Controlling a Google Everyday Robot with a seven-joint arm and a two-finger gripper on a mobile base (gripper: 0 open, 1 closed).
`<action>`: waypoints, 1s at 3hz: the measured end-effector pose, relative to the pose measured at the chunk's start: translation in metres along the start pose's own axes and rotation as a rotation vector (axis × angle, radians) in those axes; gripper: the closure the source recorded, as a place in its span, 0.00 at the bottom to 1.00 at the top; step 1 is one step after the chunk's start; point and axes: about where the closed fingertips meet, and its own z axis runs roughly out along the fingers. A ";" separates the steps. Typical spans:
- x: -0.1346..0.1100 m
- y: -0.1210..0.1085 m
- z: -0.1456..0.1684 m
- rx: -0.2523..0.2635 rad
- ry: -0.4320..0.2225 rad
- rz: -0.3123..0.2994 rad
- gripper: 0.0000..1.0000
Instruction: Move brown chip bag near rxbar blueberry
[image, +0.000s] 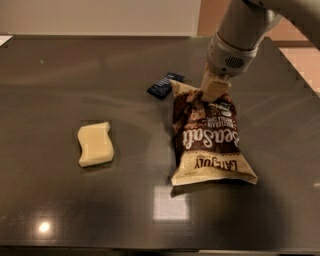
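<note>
Pincer (214, 93) grips top of brown chip bag (209, 142), beside rxbar blueberry (162, 86).

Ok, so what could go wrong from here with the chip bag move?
The pincer holds the brown chip bag only by its top edge, so it may slip free. The bag's upper corner sits right beside the rxbar blueberry, so any travel that way could shove the bar away.
</note>
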 end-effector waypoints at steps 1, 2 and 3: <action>-0.010 -0.044 -0.005 0.052 -0.013 -0.007 1.00; -0.014 -0.080 -0.007 0.091 -0.020 -0.007 1.00; -0.019 -0.107 -0.005 0.129 -0.019 -0.014 0.82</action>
